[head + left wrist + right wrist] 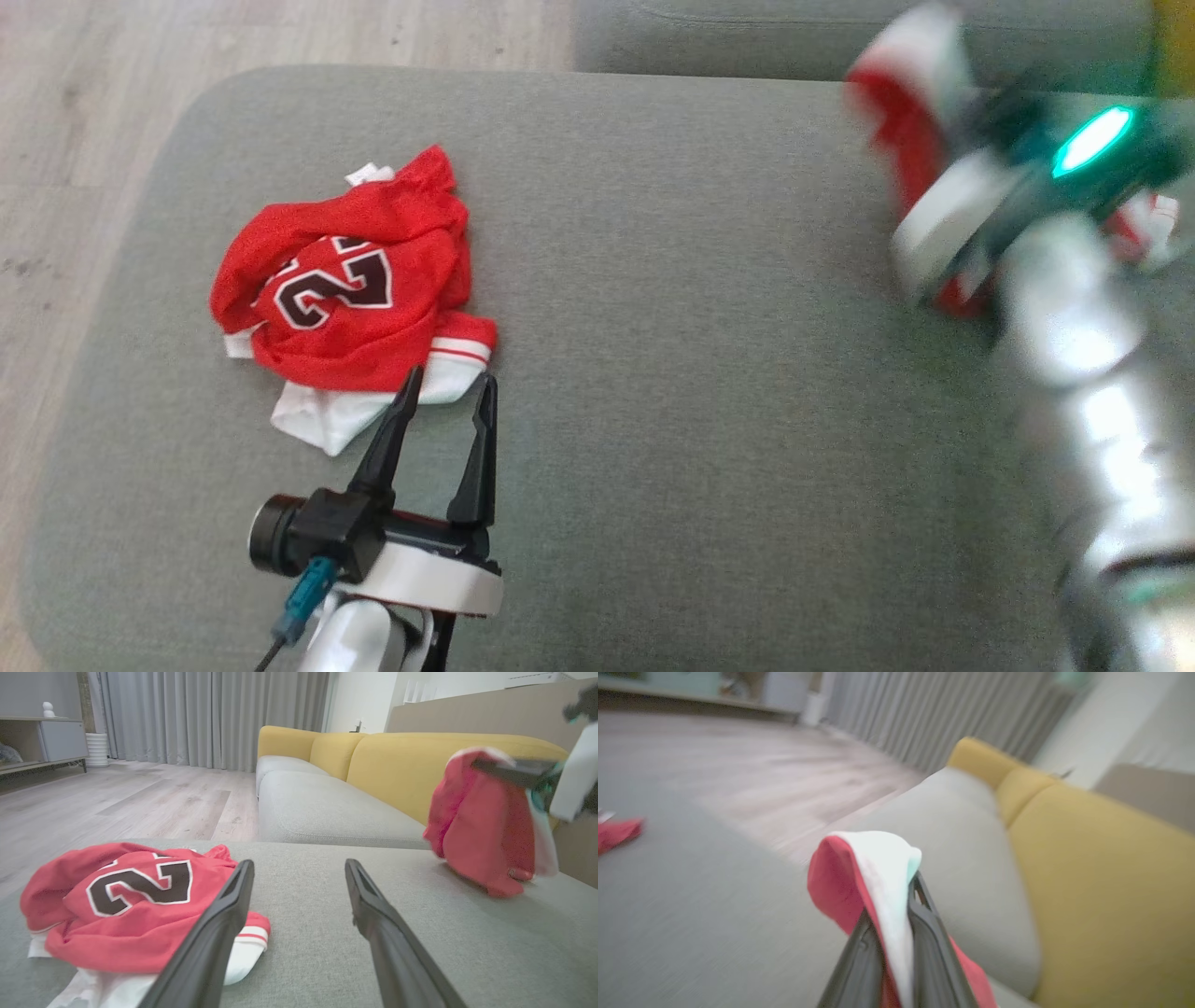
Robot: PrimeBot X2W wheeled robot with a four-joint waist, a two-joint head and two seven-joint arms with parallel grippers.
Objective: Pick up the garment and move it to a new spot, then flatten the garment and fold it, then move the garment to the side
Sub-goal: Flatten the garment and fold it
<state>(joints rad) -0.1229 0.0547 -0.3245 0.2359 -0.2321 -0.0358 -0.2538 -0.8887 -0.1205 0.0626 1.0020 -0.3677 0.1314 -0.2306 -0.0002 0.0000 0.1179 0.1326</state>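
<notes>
The right claw (896, 910) is pinched on a fold of the red-and-white garment (859, 868), hanging it over the grey cushion (700, 373) well right of the numbered jersey (345, 299), likely for carrying to a new spot. The left claw (449, 378) stands wide and empty just beside that jersey.

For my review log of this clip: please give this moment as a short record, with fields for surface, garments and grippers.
surface: grey cushion
lying garment: red jersey, crumpled, on the cushion's left part
held garment: red and white cloth, hanging, blurred
right gripper: shut on the red and white cloth
left gripper: open, beside the jersey's white hem
</notes>
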